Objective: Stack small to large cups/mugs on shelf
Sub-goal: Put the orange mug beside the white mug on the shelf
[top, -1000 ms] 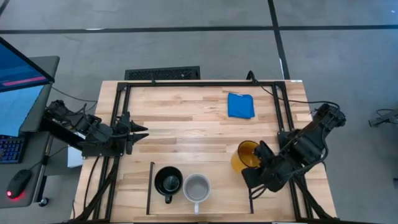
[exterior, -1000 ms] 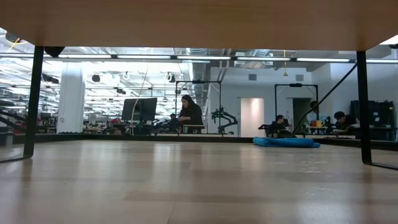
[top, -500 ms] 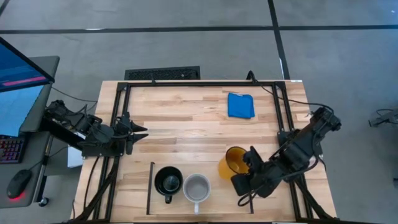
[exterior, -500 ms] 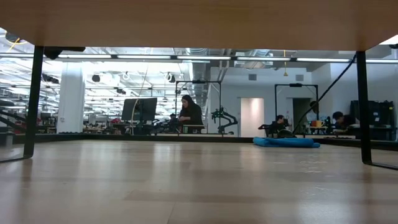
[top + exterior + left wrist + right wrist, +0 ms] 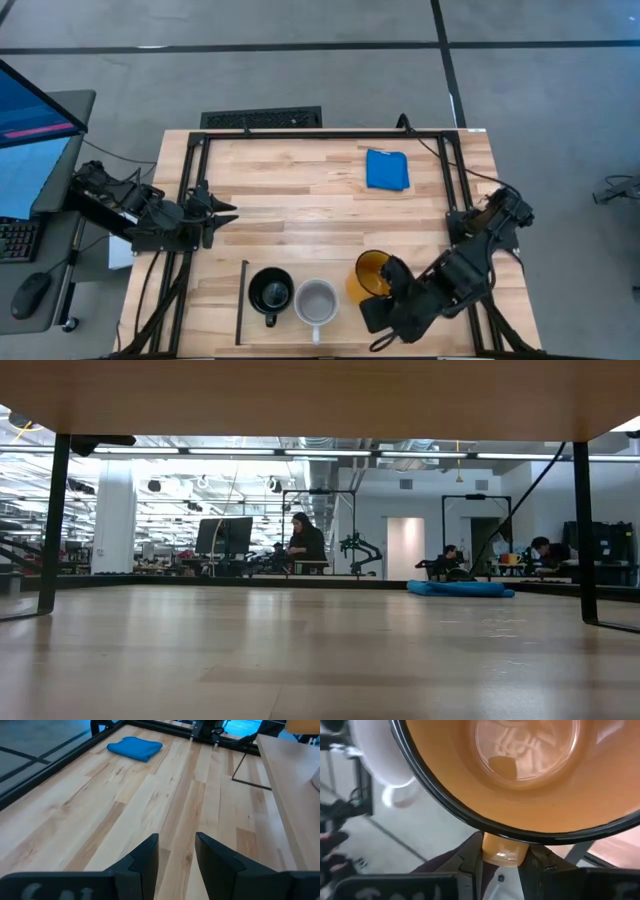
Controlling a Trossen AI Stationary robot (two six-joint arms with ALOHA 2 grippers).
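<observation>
Item 1: yellow-orange mug (image 5: 371, 276), clamped by its handle in my right end effector (image 5: 378, 300), just right of the grey-white mug (image 5: 317, 301), near bench (image 5: 300, 190) front edge; cannot tell if it touches the wood.
Item 2: black mug (image 5: 270, 291), on shelf (image 5: 300, 325) strip, left of grey-white mug, beside thin black bar (image 5: 242, 300).
Item 3: blue cloth (image 5: 387, 169), far right of bench.
Item 4: my left end effector (image 5: 222, 211), fingers (image 5: 147, 857) apart, holding nothing, at left bench edge.

A blue cloth (image 5: 387, 169) is laid on the desk (image 5: 300, 190) toward one o'clock; a monitor (image 5: 30, 110) is seen at nine o'clock.
</observation>
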